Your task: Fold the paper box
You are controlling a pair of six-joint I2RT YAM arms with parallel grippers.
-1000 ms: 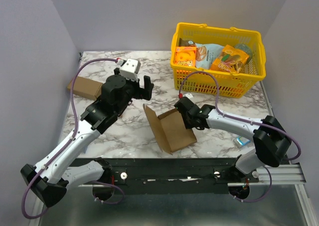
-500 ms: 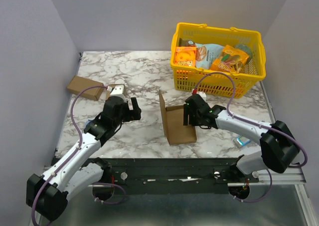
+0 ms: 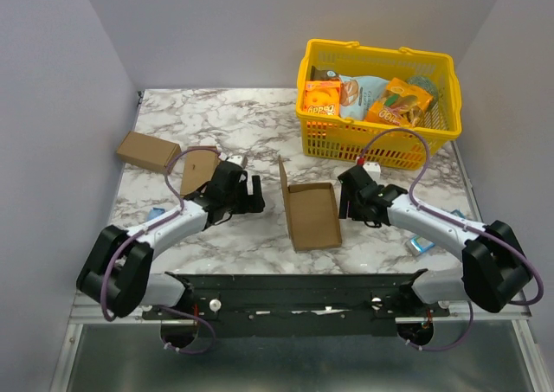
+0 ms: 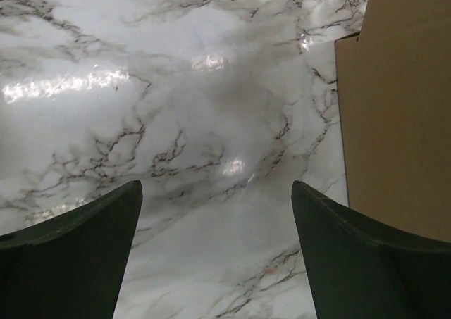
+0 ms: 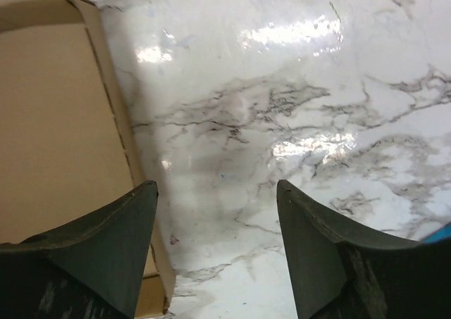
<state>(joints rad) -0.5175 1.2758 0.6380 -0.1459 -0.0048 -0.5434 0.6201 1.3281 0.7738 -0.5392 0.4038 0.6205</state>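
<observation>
Paper box (image 3: pixel 313 221) lies mid-table (image 3: pixel 260 115), one flap (image 3: pixel 283 184) upright on its 9 o'clock edge. Left gripper (image 3: pixel 253 193) at its 9 o'clock and right gripper (image 3: pixel 345 203) at 3 o'clock both gape wide, empty. Unheld, that flap could flop flat, or a one-sided nudge could skid the box.

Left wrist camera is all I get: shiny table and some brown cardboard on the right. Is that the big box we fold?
Observer: Yes, that's the paper box, lying open with one flap standing up on its left side.
Operator: Is the other hand holding it?
Observer: No, the right gripper is open beside the box's right edge, with nothing between its fingers.
Operator: What else is out there?
Observer: A yellow basket with snack packets sits behind the box.
</observation>
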